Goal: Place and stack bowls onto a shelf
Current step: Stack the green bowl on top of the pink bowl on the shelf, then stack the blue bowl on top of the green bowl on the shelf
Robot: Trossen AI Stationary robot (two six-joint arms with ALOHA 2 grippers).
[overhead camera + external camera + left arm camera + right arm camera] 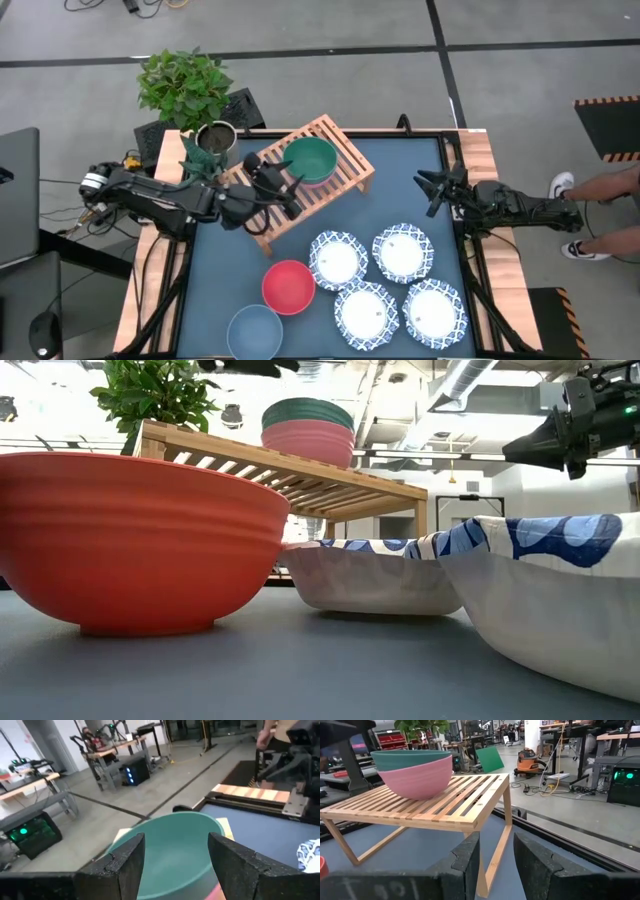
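The dark green bowl (312, 158) sits nested in the pink bowl (417, 777) on the wooden slatted shelf (352, 165) at the table's far middle. My left gripper (285, 185) is open and empty, just left of and above the green bowl (175, 845), whose rim shows between the fingers. My right gripper (428, 190) is open and empty at the table's right edge, facing the shelf (445, 805). The red bowl (288, 285) and the grey-blue bowl (254, 330) rest on the tabletop near the front. The white dishes with blue rims (338, 258) (402, 252) (366, 312) lie beside them.
A metal pot with a green plant (215, 138) stands at the far left corner, close behind my left arm. The dark blue tabletop (410, 170) is bare between the shelf and my right gripper. A person's shoe and leg (575, 190) show beyond the table's right side.
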